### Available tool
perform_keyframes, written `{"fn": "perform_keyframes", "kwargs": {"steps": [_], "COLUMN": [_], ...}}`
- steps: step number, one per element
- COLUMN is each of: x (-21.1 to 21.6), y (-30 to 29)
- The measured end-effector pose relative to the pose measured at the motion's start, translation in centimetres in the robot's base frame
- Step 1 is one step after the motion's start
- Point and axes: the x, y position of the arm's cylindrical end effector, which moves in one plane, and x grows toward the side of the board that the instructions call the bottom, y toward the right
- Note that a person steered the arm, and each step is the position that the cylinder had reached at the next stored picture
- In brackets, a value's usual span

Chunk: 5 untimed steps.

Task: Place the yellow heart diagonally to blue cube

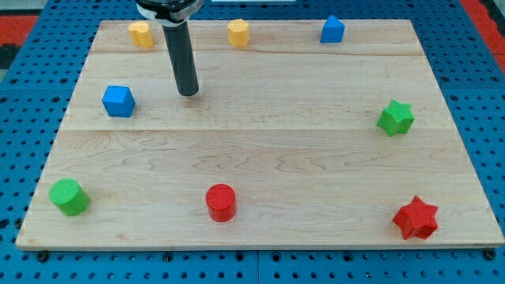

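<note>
**Tip stood right of heart and cube**

The yellow heart lay at the board's far left edge, apart from the blue cube nearer and slightly left. The rod's tip rested bare on the wood, right of the cube, touching and gripping nothing, probably positioning to reach the heart. No writing or labels showed.

On the pale wooden board, clockwise: a yellow hexagonal block at twelve, a blue triangular block at one, a green star at three, a red star at five, a red cylinder at six, a green cylinder at eight.
</note>
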Motion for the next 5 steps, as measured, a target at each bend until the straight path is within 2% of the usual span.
{"fn": "perform_keyframes", "kwargs": {"steps": [2, 3, 4, 5], "x": [-0.5, -3.8, -4.9, -10.7], "y": [-1.9, -6.6, -11.4, -13.8]}}
